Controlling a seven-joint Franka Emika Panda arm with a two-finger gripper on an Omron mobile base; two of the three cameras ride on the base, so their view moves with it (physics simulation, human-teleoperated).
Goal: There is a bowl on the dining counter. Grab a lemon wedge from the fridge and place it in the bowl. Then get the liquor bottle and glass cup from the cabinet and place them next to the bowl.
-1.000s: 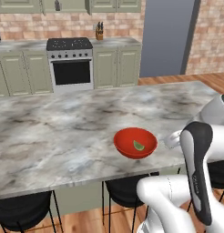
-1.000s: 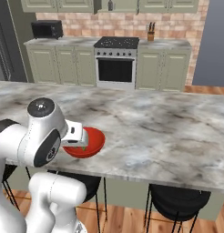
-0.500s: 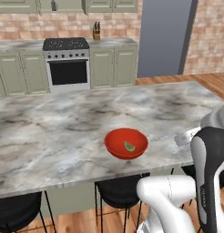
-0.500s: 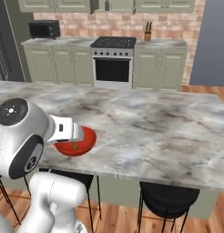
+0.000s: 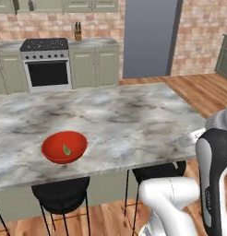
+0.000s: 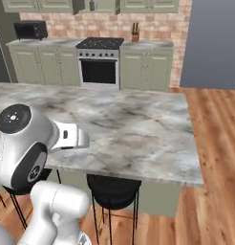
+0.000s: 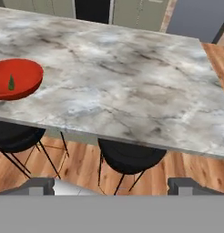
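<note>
Hand view: lemon wedge in bowl, long axis pointing away from camera

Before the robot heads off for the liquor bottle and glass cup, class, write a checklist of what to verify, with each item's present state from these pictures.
1. Lemon wedge lies inside the red bowl: ok.
2. Bowl stands upright on the dining counter, in from its front edge: ok.
3. Gripper is open and holds nothing, its fingertips wide apart: ok.
4. Gripper is drawn back off the bowl, which sits far to one side in the hand view: ok.
5. Bare marble beside the bowl for bottle and cup: ok.
6. Bottle and cup in the sage-green wall cabinet: cannot tell, doors shut.
</note>
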